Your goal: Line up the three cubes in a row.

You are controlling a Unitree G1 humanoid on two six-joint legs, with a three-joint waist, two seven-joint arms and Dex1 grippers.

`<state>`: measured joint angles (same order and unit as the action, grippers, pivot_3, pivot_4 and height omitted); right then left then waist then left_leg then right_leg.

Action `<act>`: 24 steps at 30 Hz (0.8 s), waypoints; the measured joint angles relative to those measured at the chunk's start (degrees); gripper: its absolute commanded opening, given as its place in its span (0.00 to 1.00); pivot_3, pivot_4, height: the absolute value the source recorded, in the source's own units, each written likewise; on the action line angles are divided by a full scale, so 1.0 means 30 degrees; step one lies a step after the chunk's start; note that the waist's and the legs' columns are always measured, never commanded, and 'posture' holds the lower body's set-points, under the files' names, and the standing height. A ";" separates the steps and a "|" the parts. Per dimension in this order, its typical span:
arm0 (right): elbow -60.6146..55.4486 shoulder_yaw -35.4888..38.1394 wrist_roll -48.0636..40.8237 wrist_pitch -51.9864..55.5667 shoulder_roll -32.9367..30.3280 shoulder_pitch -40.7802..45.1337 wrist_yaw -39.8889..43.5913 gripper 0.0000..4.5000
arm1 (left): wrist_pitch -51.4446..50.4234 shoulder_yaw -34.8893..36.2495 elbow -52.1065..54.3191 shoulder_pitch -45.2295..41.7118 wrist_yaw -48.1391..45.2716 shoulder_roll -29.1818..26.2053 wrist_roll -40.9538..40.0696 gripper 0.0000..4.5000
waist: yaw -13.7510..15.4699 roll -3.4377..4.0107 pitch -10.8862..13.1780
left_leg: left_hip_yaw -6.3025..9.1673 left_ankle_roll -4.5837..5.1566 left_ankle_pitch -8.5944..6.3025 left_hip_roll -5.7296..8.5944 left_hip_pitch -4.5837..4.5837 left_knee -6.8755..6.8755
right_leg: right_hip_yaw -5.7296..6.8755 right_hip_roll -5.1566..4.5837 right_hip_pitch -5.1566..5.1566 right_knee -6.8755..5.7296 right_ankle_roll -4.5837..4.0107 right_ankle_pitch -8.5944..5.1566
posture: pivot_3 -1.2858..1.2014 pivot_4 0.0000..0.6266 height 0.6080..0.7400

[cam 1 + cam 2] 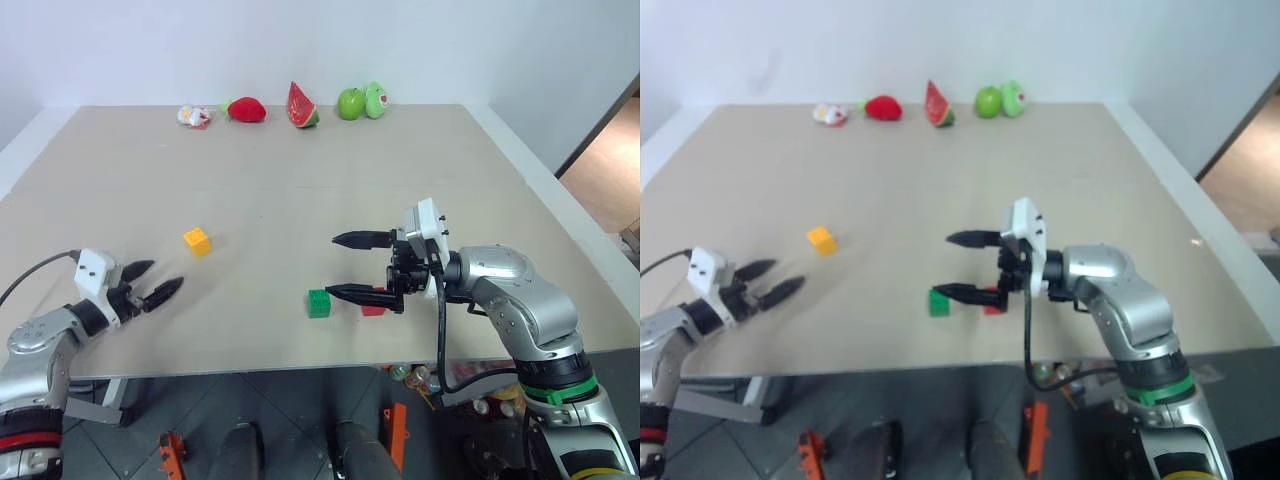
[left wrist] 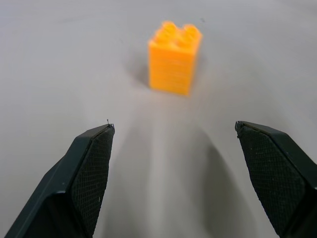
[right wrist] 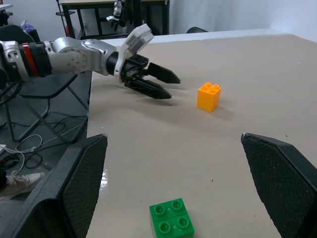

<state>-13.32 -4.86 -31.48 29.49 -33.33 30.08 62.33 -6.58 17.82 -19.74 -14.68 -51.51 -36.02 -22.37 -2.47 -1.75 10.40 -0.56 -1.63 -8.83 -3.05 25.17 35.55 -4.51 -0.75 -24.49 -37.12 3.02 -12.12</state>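
Three studded cubes lie on the beige table. The yellow-orange cube stands alone toward the left. The green cube and the red cube sit close together near the front edge, the red one partly hidden behind a finger. My left gripper is open and empty, low over the table, pointing at the yellow-orange cube a short way ahead. My right gripper is open wide and empty, pointing left, well above the table and higher than the green cube.
Toy fruits line the far edge: a strawberry, a watermelon slice, a green apple and a small white-and-red toy. The table's front edge runs just below both grippers.
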 measured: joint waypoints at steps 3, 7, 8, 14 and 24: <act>0.0007 -0.0022 0.0080 -0.0006 0.0166 0.0076 -0.0008 1.00 | 0.0387 -0.0313 -0.1076 -0.1048 0.0007 0.0363 0.0191 0.90 | -0.0002 -0.0002 -0.0001 | 0.0001 0.0000 0.0000 -0.0003 -0.0003 -0.0004 | -0.0001 0.0014 0.0000 -0.0002 -0.0001 0.0001 | 0.52 0.24 1.00; -0.0002 -0.0079 0.0143 -0.0043 0.0256 0.0090 -0.0011 1.00 | 0.1081 -0.1010 -0.3336 -0.2736 -0.0129 0.0622 0.0737 0.90 | -0.0002 -0.0007 -0.0004 | 0.0005 0.0001 0.0001 -0.0007 -0.0006 -0.0002 | -0.0002 0.0030 0.0007 -0.0005 0.0000 0.0002 | 0.52 0.24 1.00; -0.0002 -0.0090 0.0157 -0.0060 0.0266 0.0090 -0.0013 1.00 | 0.1181 -0.1101 -0.3598 -0.2913 -0.0136 0.0626 0.0764 0.90 | -0.0002 -0.0007 -0.0004 | 0.0005 0.0001 0.0001 -0.0007 -0.0006 -0.0002 | -0.0002 0.0031 0.0006 -0.0005 0.0000 0.0002 | 0.52 0.24 1.00; -0.0045 -0.0097 0.0206 -0.0092 0.0242 0.0086 -0.0099 1.00 | 0.2505 -0.1739 -0.7453 -0.5528 -0.0512 0.0915 0.1558 0.90 | -0.0002 -0.0009 -0.0004 | 0.0008 0.0001 0.0001 -0.0006 -0.0001 -0.0001 | -0.0003 0.0038 0.0008 -0.0005 0.0002 0.0002 | 0.52 0.24 1.00; -0.0543 0.0058 0.0127 0.0022 -0.0205 -0.0074 -0.0461 1.00 | 0.4126 -0.1981 -1.1496 -0.8248 -0.1123 0.1328 0.2256 0.70 | -0.0001 -0.0010 -0.0004 | 0.0012 0.0001 0.0001 -0.0005 0.0001 -0.0002 | -0.0005 0.0043 0.0009 -0.0009 0.0015 0.0000 | 0.52 0.24 1.00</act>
<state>-14.95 -4.68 -31.10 29.56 -33.94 29.86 60.95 5.79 11.88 -54.23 -39.42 -54.88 -32.03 -15.60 -2.47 -1.78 10.39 -0.52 -1.63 -8.82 -3.06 25.18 35.54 -4.52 -0.62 -24.46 -37.15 3.07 -12.12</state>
